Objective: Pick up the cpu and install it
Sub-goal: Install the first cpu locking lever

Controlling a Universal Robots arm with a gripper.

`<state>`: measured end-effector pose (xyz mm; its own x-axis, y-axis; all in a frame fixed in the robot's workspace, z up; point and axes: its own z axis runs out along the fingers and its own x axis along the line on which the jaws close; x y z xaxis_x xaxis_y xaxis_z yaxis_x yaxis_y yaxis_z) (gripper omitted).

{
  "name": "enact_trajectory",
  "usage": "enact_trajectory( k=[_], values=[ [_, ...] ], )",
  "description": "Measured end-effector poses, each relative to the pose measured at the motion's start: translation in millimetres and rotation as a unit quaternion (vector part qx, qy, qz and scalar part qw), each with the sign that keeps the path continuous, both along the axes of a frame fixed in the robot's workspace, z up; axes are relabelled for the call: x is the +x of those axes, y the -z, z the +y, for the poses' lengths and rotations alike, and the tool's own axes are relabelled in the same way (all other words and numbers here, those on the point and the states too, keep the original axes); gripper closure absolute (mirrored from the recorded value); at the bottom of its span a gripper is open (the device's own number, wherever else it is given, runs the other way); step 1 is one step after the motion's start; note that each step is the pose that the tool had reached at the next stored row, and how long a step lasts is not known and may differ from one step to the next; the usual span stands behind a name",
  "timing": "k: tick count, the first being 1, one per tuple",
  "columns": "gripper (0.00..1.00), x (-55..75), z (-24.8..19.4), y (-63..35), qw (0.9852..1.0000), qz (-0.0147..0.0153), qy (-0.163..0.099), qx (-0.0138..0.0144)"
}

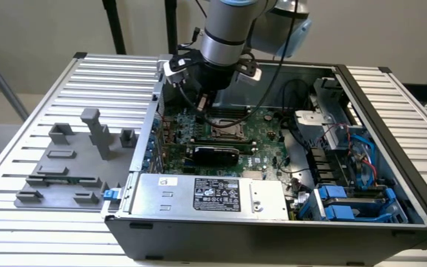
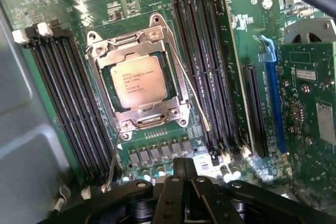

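Note:
The cpu (image 2: 139, 81) lies flat in its motherboard socket, its silvery printed top showing through the metal load frame (image 2: 137, 119) that lies over its edges. In the exterior view the socket (image 1: 224, 131) sits mid-board inside the open computer case. My gripper (image 2: 181, 170) hovers above the board a short way from the socket, fingers pressed together and holding nothing. From outside, the gripper (image 1: 204, 104) hangs over the board just left of the socket. Two thin wire levers (image 2: 191, 95) stand out from the frame's sides.
Black memory slots (image 2: 202, 61) flank the socket on both sides. An expansion card (image 1: 215, 151) and the power supply (image 1: 206, 193) lie nearer the case front. Cables and blue drive bays (image 1: 347, 203) fill the exterior view's right. Grey fixture blocks (image 1: 73, 161) stand outside on the slatted table.

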<state>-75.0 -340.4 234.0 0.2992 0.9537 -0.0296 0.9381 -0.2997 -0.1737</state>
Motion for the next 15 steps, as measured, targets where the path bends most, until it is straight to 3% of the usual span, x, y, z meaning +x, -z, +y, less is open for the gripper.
enact_trajectory(
  k=[2,4,7,13,15],
  values=[
    [0.89,-0.2,0.0,0.1,0.9999,0.0000,0.009,0.0061],
    [0.89,-0.5,-0.1,0.0,0.9998,0.0001,0.014,0.0163],
    [0.89,-0.9,-1.2,-0.2,0.9994,0.0007,0.020,0.0276],
    [0.89,-1.2,-13.7,-0.8,0.9990,0.0027,0.024,0.0381],
    [0.89,-1.6,-14.6,-1.1,0.9986,0.0032,0.027,0.0460]
  ],
)
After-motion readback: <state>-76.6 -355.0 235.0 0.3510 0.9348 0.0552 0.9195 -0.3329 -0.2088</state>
